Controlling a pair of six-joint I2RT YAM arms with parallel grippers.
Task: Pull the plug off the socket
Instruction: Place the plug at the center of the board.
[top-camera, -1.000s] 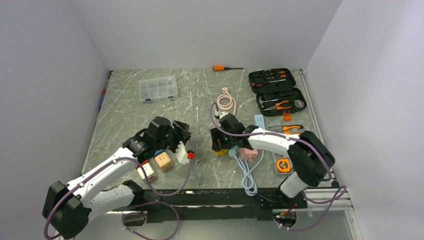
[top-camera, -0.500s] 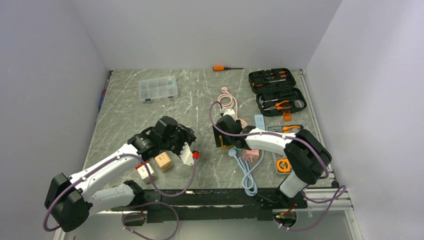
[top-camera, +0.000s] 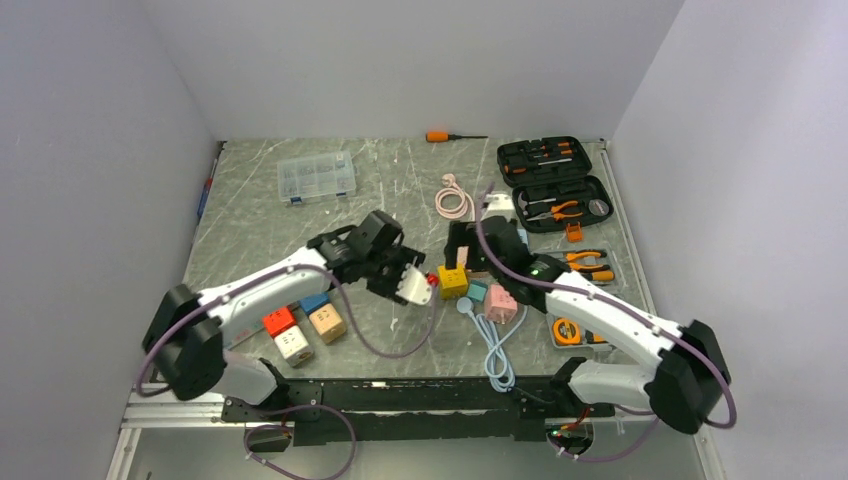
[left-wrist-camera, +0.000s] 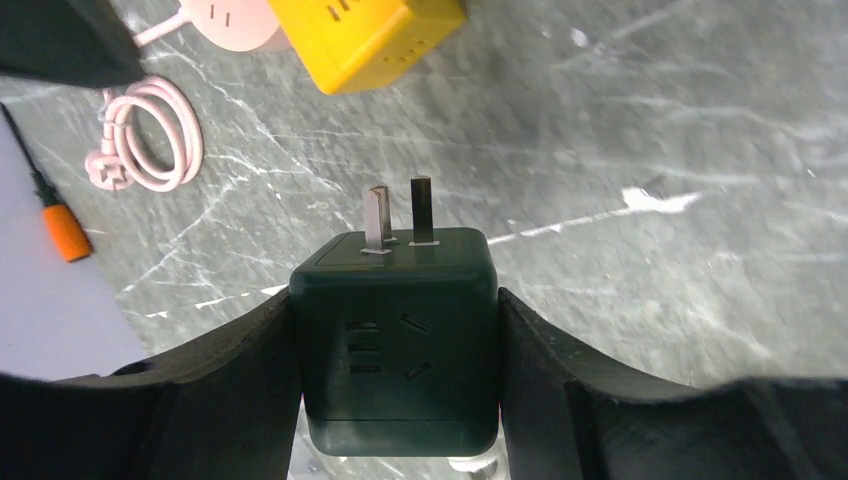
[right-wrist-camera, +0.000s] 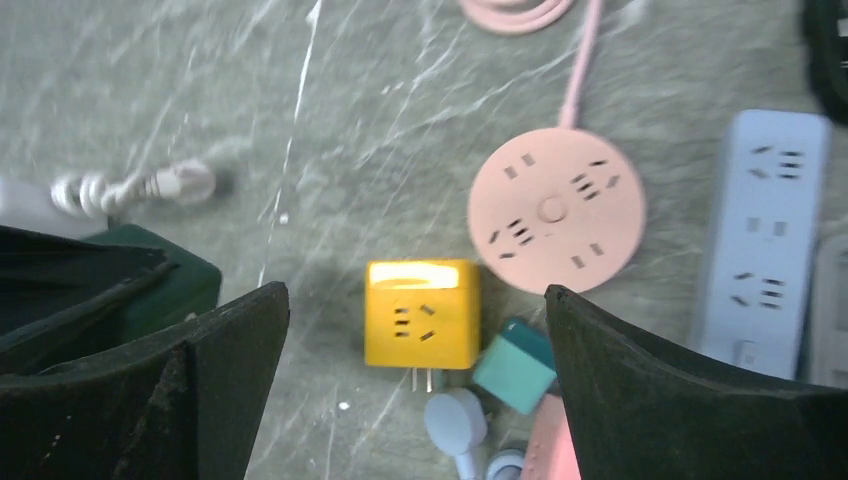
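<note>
While our left gripper (left-wrist-camera: 395, 345) is clamping the dark green plastic cube plug (left-wrist-camera: 395, 285) near the yellow plastic cube socket (right-wrist-camera: 420, 313), we are aiming to the right and down, right gripper (right-wrist-camera: 412, 300) gaping above it

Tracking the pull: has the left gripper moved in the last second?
Yes. The left gripper went right, away from the fixed tan socket cube.

table (top-camera: 250, 220) | marbled grey | yellow socket cube (top-camera: 452, 281), toolkit (top-camera: 545, 160), parts box (top-camera: 316, 177)
</note>
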